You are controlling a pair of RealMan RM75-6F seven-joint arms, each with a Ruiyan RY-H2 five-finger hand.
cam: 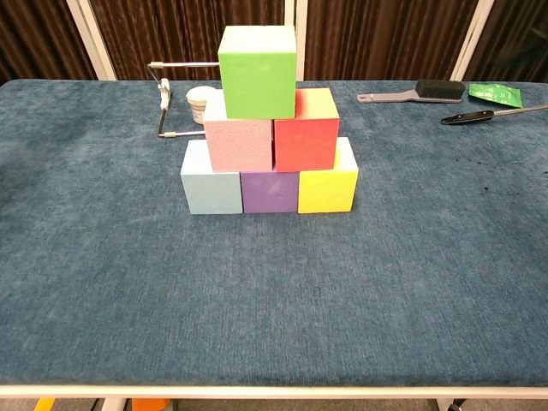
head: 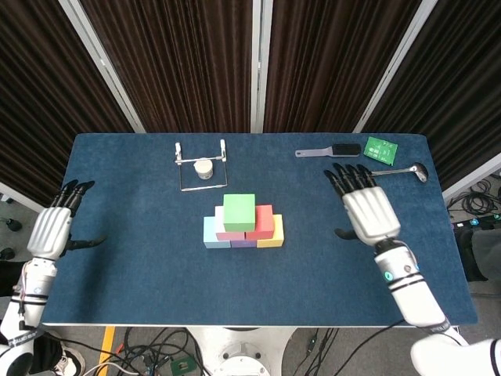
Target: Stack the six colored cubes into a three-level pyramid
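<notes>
Far left, the left hand (head: 52,229) hovers over the edge of the blue bench (head: 133,266), fingers stretched out and apart, holding nothing. Moving in, a wire stand (head: 201,166) sits toward the back of the bench with a small white jar (cam: 202,104) inside its frame. And there's the pyramid, right in the middle of the bench: a light blue cube (cam: 211,181), a purple cube (cam: 270,191) and a yellow cube (cam: 329,184) form the bottom row, side by side and touching. On top of them sit a pink cube (cam: 239,142) and a red cube (cam: 306,133), pressed together. Crowning it all is the green cube (cam: 257,71), resting over the seam but sitting a bit toward the pink side. Nothing touches the stack. Further right, the right hand (head: 369,210) floats well apart from the cubes, palm down, fingers spread, empty. Behind it along the back edge lie a black brush (head: 329,150), a green packet (head: 381,147) and a metal ladle (head: 386,172).
</notes>
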